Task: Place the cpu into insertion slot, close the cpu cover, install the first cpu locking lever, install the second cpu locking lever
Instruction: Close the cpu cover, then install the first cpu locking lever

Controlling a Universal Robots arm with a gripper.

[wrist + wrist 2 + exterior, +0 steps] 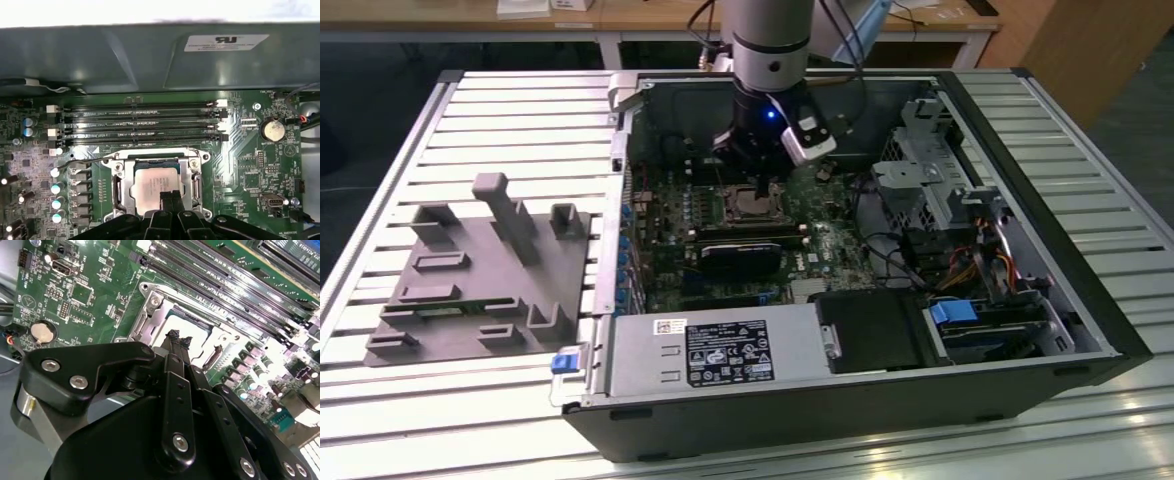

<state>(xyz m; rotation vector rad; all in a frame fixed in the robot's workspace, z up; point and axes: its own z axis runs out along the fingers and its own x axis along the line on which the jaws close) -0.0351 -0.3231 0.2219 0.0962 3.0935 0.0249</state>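
The cpu lies flat in the insertion slot on the green motherboard, its pale metal face up. The silvery cpu cover lies down around it like a frame. My gripper is shut, its dark fingertips together just above the cpu's near edge with nothing between them. In the second wrist view the gripper points at the cpu inside the cover. A thin wire locking lever sticks out sideways from the socket. In the exterior view the gripper hangs over the socket.
Long memory slots run past the socket. A coin battery sits nearby. A black fan card, power supply and drive cage crowd the case. A grey fixture stands at the exterior view's left.
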